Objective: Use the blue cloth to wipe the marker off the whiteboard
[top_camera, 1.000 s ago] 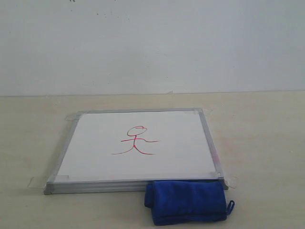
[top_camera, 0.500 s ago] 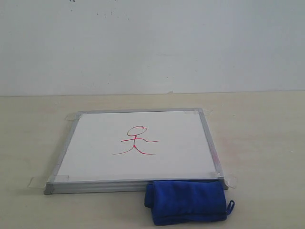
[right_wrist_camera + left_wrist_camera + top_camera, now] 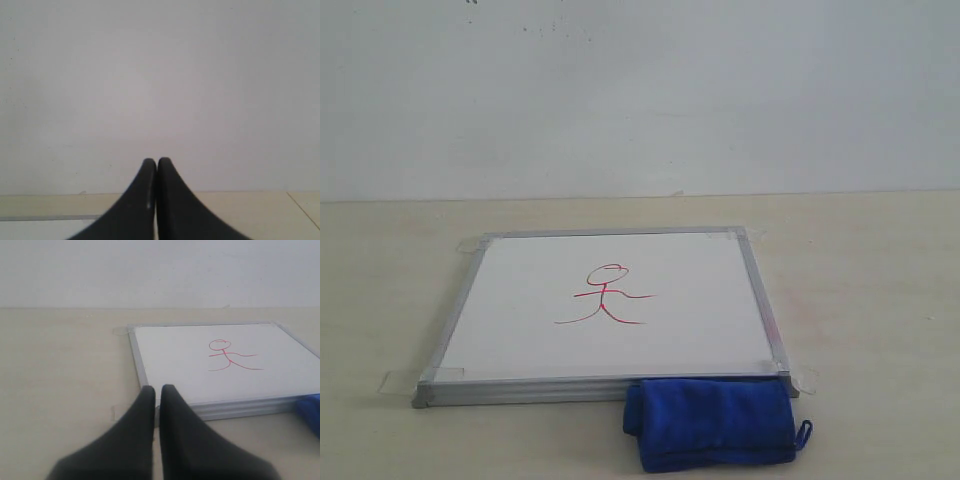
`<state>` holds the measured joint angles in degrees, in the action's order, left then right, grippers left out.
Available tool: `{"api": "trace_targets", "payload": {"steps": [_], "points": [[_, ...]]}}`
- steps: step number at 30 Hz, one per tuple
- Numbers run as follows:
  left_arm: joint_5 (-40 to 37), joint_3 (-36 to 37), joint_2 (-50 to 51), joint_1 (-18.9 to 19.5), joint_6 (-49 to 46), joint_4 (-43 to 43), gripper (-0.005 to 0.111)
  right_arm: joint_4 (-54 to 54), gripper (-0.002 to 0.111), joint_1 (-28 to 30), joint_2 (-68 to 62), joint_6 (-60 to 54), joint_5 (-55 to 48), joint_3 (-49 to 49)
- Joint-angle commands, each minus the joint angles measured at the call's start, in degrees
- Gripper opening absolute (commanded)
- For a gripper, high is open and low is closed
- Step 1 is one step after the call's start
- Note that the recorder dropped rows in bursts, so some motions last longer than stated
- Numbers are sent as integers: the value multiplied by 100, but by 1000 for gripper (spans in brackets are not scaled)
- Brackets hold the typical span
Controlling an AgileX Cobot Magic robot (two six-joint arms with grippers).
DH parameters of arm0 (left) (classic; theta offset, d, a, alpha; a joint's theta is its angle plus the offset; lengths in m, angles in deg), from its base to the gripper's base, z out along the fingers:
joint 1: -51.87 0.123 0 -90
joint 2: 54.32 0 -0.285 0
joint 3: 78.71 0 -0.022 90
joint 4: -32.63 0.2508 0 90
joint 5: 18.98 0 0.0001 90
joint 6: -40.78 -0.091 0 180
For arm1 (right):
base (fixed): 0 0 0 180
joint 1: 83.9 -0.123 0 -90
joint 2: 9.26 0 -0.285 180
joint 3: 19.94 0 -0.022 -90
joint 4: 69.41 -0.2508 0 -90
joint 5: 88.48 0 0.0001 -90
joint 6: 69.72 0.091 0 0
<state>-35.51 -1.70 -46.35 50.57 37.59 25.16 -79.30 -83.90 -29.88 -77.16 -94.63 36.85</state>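
Plainly, the thin red marker figure [image 3: 608, 296] sits centred on the rectangular silver-framed whiteboard [image 3: 520, 330], with the folded plush blue cloth [image 3: 712, 424] against its near edge, and the left hand [image 3: 156, 389] and right hand [image 3: 153, 161], both empty with fingers together, could merely shove the cloth unless they part first.

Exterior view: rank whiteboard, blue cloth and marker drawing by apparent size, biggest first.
1. whiteboard: clearly the largest.
2. blue cloth: much smaller. It lies nearest the camera, which enlarges it somewhat.
3. marker: a thin stick figure, and the smallest.
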Motion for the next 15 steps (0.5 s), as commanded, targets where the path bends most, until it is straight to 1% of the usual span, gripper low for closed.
{"api": "trace_targets", "payload": {"steps": [1,8,10,12,15], "points": [[18,20,-19,8,-31,-4,4,-3,0,7,-47,113,68,-48],[18,20,-19,8,-31,-4,4,-3,0,3,-118,113,80,-62],[18,20,-19,8,-31,-4,4,-3,0,3,-285,10,-230,-175],[18,20,-19,8,-31,-4,4,-47,0,3,-554,-333,-751,-388],[18,20,-19,8,-31,-4,4,-433,0,3,-1090,-1111,-1530,-803]]}}
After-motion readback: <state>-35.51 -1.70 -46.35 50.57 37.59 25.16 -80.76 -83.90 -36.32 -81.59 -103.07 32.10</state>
